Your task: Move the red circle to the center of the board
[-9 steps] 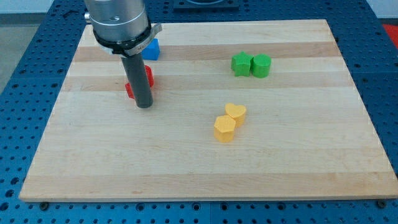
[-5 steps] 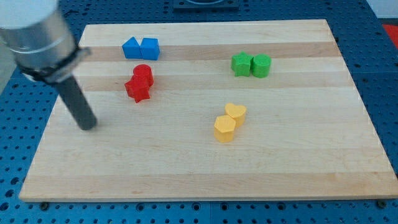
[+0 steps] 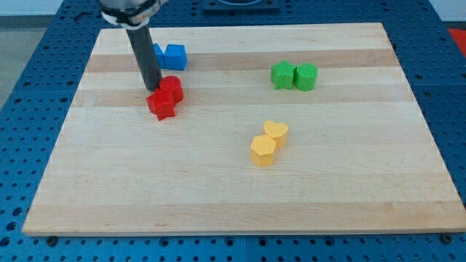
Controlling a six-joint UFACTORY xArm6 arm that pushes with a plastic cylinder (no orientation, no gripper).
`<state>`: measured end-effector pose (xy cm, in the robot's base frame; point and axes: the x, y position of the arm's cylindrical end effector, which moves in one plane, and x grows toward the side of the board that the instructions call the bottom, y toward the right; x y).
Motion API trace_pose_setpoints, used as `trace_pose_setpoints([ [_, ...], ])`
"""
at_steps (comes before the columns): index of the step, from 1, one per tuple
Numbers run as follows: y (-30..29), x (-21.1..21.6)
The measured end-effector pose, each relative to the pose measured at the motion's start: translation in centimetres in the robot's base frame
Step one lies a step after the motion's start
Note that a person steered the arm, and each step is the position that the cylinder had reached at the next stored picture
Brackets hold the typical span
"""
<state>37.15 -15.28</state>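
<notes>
Now | my tip (image 3: 153,88) touching red circle (image 3: 171,88) | on its left

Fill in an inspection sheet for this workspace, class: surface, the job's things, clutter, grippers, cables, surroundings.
Surface: wooden board, flat, pale planks.
Job's things: red circle in the upper left part of the board, touching a red star just below it.
Clutter: two blue blocks near the view's top; green pair to the right; yellow pair near the middle.
Grippers: none; my tip sits at the red circle's left edge.
Cables: nothing seen.
Surroundings: blue perforated table around the board.
</notes>
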Motion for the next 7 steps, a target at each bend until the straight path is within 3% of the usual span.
trace_pose_setpoints([
  [2,5.7,1.2],
  [3,4.3,-0.5],
  [4,7.6,-1.6],
  [7,10.1,3.7],
])
